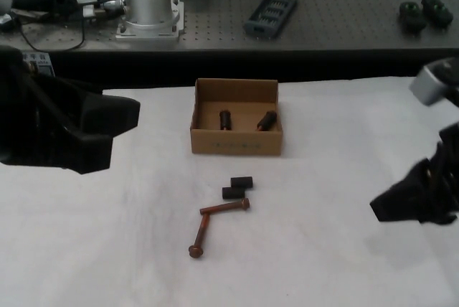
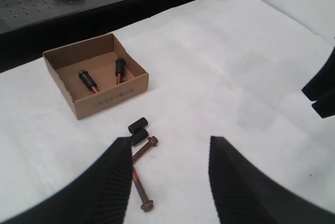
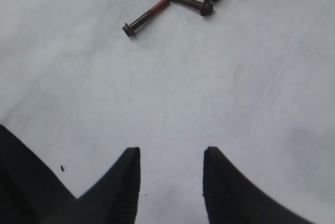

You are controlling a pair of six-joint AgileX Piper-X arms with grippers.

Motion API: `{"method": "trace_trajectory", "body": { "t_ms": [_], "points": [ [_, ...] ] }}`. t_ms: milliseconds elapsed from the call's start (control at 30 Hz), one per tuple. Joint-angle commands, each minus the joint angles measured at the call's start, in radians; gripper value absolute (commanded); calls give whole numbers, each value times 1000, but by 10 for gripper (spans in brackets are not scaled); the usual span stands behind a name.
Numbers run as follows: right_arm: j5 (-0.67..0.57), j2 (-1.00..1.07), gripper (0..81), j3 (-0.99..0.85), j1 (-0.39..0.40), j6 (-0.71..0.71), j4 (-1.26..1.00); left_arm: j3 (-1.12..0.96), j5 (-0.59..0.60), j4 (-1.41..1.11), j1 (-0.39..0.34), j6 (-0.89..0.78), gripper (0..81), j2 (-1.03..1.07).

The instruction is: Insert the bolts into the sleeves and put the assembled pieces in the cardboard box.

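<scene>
High view: two bolts (image 1: pixel 225 207) lie loose on white cloth (image 1: pixel 323 178), shank ends meeting at an angle; two black sleeves (image 1: pixel 241 182) lie side by side just beyond, btwn bolts and cardboard box (image 1: pixel 236 145); nearer sleeve possibly touches one bolt head, contact unclear. Box holds two assembled pieces (image 1: pixel 225 119), set apart. Left gripper (image 2: pixel 168 143): jaws wide, nothing held, over cloth near bolts. Right gripper (image 3: pixel 171 153): jaws wide, nothing held, well right of the parts.
</scene>
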Motion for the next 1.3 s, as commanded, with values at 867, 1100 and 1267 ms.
{"method": "trace_trajectory", "body": {
  "t_ms": [867, 1100, 1267],
  "points": [
    [-6, -39, 301, 25, 1, 1, -68, -8, -6, -113, 1, 531, 337, 511],
    [-6, -39, 301, 25, 1, 1, -68, -43, 80, -268, -3, 531, 337, 707],
    [-6, -39, 301, 25, 1, 0, -67, -107, 84, -251, -16, 531, 337, 754]
  ]
}}
